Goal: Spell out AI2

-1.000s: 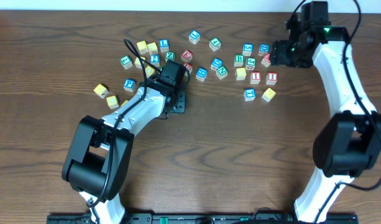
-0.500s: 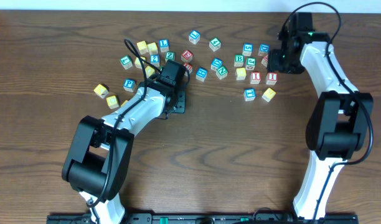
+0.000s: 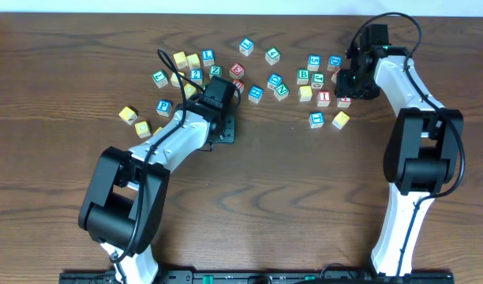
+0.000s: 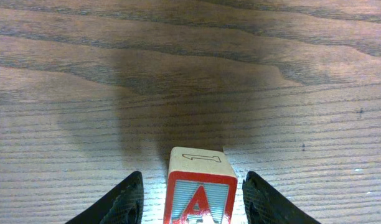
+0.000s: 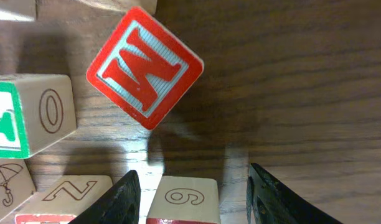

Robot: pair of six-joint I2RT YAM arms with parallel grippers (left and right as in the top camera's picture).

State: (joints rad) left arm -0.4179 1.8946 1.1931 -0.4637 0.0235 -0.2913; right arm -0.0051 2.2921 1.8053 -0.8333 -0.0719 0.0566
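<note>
Hiding A block (image 4: pixel 200 186) overhead: left gripper (image 3: pixel 224 130)

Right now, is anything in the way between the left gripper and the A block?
No, nothing visible. The A block sits right between the fingers of the left gripper, with a small gap on each side.

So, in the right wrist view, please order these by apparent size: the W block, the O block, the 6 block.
W block
O block
6 block
The frame cuts off the last two, so their order is unsure.
</note>
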